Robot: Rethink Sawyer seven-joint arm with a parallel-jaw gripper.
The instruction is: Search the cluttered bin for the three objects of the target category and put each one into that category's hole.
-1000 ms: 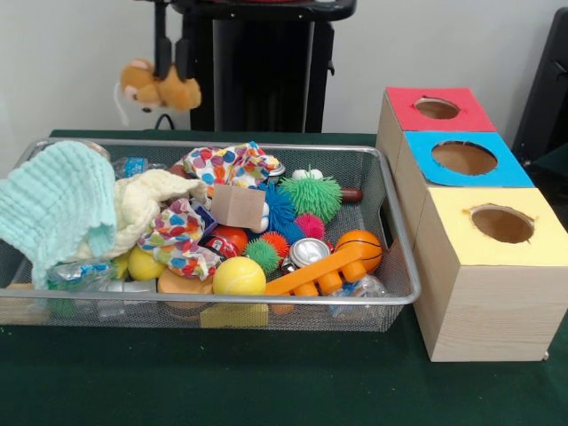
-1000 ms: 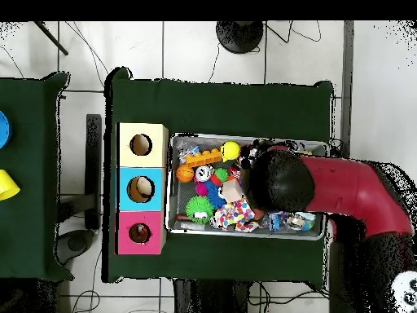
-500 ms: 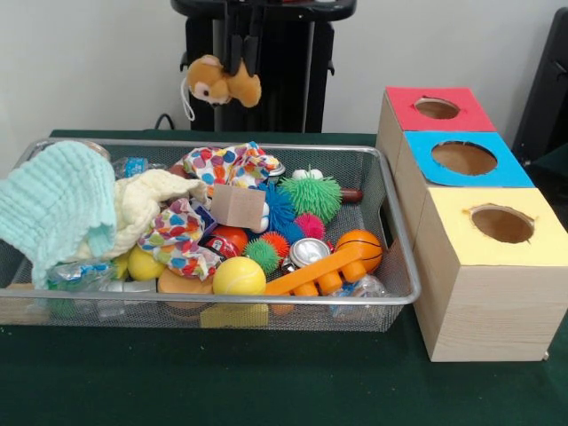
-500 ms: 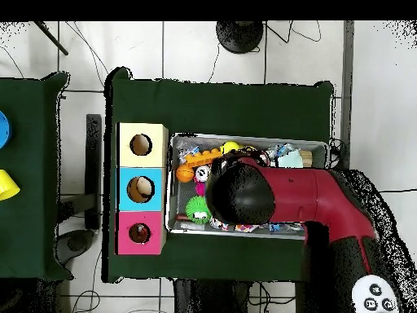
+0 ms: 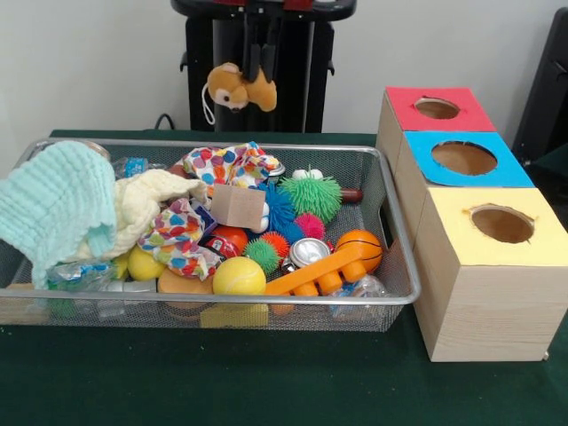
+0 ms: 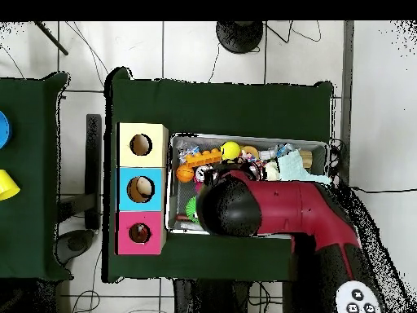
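My gripper [image 5: 255, 75] hangs from above, shut on a tan furry plush animal [image 5: 236, 88], holding it in the air above the far rim of the wire mesh bin [image 5: 401, 238]. The bin is full of clutter. The red-topped box's round hole [image 5: 437, 108] is at the far right, behind the blue-topped and yellow-topped boxes. In the overhead view the red arm [image 6: 277, 208] covers the gripper and the plush; the red-topped box's hole [image 6: 139, 234] shows to its left. The tiger and duck plush toys are hidden.
The bin holds a mint cloth [image 5: 58, 204], a polka-dot cloth [image 5: 226, 165], a green spiky ball [image 5: 312, 197], a small basketball [image 5: 358, 248], a yellow ball [image 5: 239, 276] and an orange block [image 5: 319, 271]. The blue-topped box [image 5: 463, 159] and yellow-topped box [image 5: 501, 224] stand right of the bin.
My gripper has carried the tan plush to the right, along the bin's far side toward the boxes, and slightly lower than a second ago.
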